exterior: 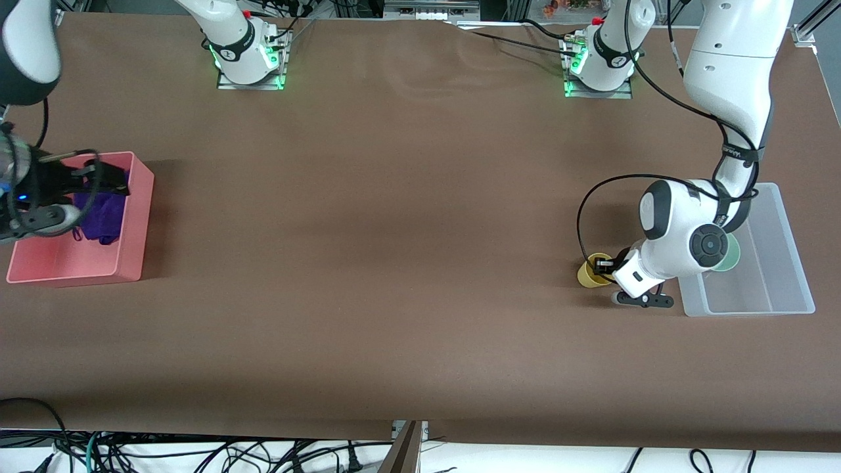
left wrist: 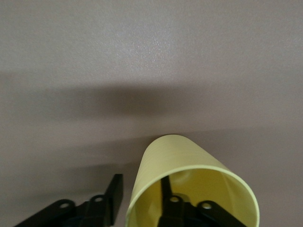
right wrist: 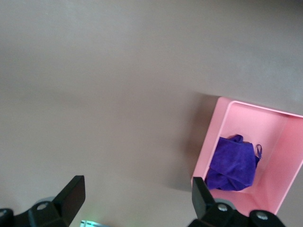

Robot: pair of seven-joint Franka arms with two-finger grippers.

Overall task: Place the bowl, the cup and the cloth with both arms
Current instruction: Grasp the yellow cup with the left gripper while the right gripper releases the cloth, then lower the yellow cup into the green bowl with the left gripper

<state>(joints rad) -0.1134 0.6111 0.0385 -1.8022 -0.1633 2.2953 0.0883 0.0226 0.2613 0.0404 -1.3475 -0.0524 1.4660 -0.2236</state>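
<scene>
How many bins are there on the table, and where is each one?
2. The pink bin sits at the right arm's end of the table, holding the cloth. The clear bin sits at the left arm's end, with the bowl inside.

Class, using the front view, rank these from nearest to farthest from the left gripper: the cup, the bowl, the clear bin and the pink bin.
1. cup: at the left gripper, one finger inside its rim.
2. bowl: in the clear bin, partly hidden by the arm.
3. clear bin: its open part lies past the bowl.
4. pink bin: at the right arm's end.
</scene>
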